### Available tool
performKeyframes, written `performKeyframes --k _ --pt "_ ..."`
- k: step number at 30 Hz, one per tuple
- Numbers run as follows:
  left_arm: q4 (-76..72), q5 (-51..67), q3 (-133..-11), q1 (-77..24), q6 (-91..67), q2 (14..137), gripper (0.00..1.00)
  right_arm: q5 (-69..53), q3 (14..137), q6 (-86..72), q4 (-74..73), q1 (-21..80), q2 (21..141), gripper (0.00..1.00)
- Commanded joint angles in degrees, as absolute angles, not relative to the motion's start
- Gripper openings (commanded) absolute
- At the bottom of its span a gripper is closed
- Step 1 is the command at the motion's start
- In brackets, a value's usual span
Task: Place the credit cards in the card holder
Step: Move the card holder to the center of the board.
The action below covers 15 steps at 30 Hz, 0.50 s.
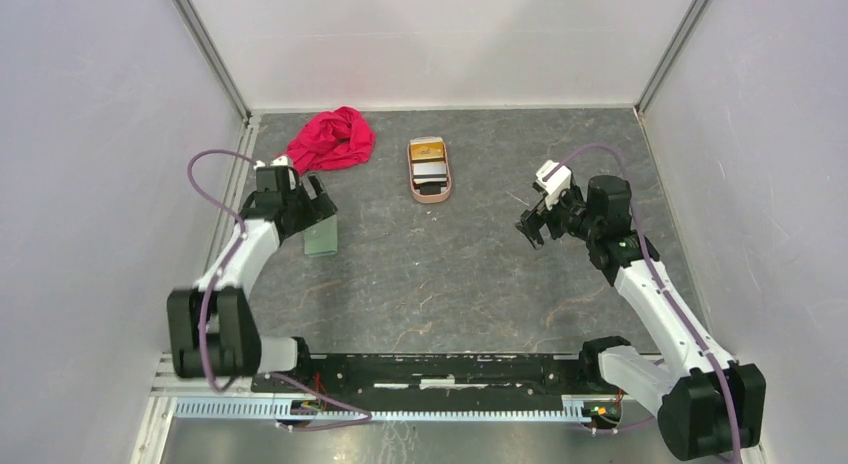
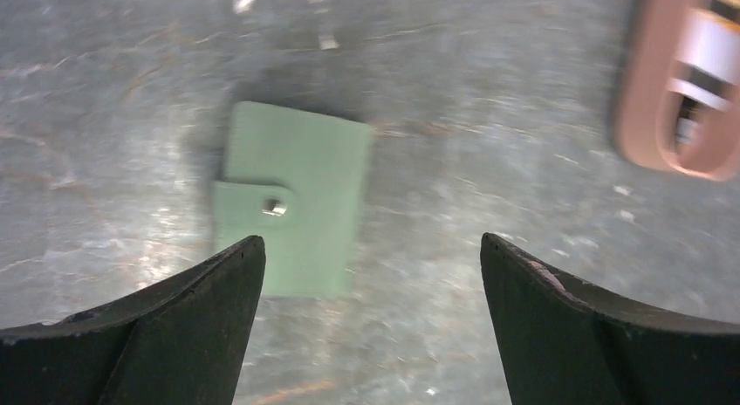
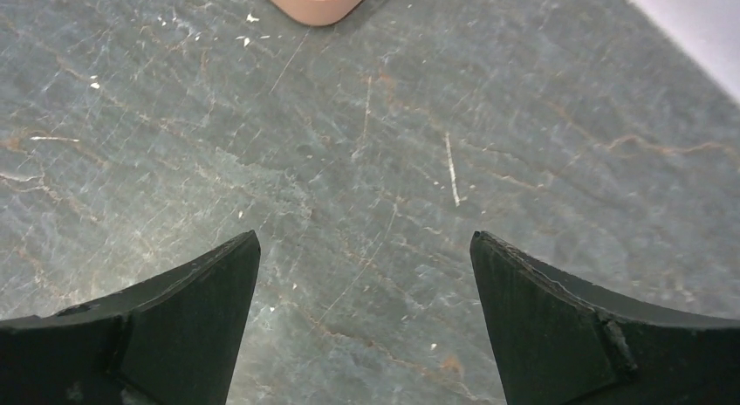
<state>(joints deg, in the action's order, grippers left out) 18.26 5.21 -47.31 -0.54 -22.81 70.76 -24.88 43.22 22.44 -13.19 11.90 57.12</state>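
The sage-green card holder (image 1: pixel 321 236) lies closed on the table's left side, snap tab fastened (image 2: pixel 297 195). My left gripper (image 1: pixel 312 202) hovers open just above it (image 2: pixel 369 239), with the holder ahead of the left finger and nothing between the jaws. The credit cards (image 1: pixel 429 162), orange, grey and white, lie stacked in a pinkish-tan oval tray (image 1: pixel 431 194) at the back centre; they show blurred at the upper right of the left wrist view (image 2: pixel 709 60). My right gripper (image 1: pixel 531 228) hangs open over bare table (image 3: pixel 365 235), to the right of the tray (image 3: pixel 316 5).
A crumpled red cloth (image 1: pixel 333 139) lies at the back left, just behind the left gripper. White walls enclose the dark stone-patterned table (image 1: pixel 450 274) on three sides. The tray's rim (image 2: pixel 641 117) is right of the card holder.
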Motion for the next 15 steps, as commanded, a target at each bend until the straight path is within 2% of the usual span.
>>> performKeyframes --k 1,5,15 --pt "17.31 5.43 -54.10 4.65 -18.72 81.78 0.98 -35.98 39.56 20.24 -4.29 8.11 57.89 0.98" --pt "18.02 4.29 -58.74 6.17 -14.35 90.35 0.97 -37.18 38.71 20.92 -5.03 6.26 60.09 0.98" --pt "22.14 9.13 -63.80 6.93 -9.82 99.21 0.88 -38.50 38.18 21.14 -6.78 6.08 61.26 0.98"
